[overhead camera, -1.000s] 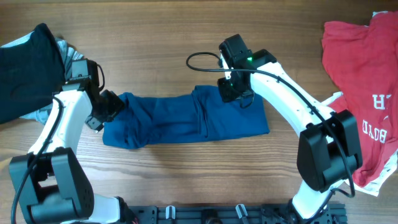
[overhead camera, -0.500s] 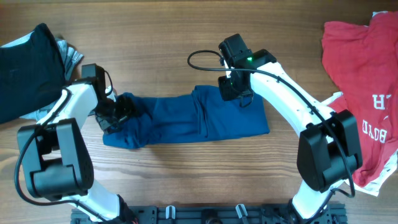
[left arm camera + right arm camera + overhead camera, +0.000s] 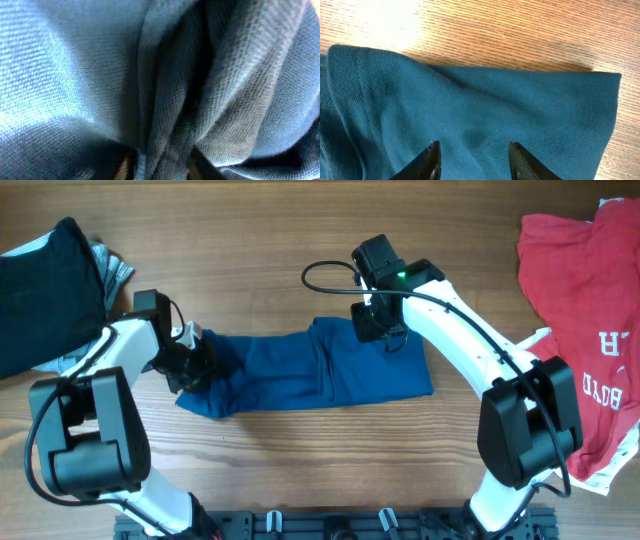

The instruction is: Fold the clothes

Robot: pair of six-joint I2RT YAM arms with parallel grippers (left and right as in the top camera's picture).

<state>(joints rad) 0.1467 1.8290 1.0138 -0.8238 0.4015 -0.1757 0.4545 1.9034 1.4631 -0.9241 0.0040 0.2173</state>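
L gripper point(image 3: 193, 364) sits further right than 0.5 s ago; blue shirt point(image 3: 290, 375) left edge pulled in, bunched; L grip cloth-hidden, can't tell; R gripper point(image 3: 474, 161) parted over smooth right end.

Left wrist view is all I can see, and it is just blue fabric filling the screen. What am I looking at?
Observer: A dark blue shirt, folded into a long strip on a wooden table; the left claw is at its left end.
Visitor: Where is the other claw?
Observer: The right claw is open over the shirt's right part.
Visitor: Anything else around?
Observer: A red shirt with white lettering at the table's right edge, black cloth at the left.
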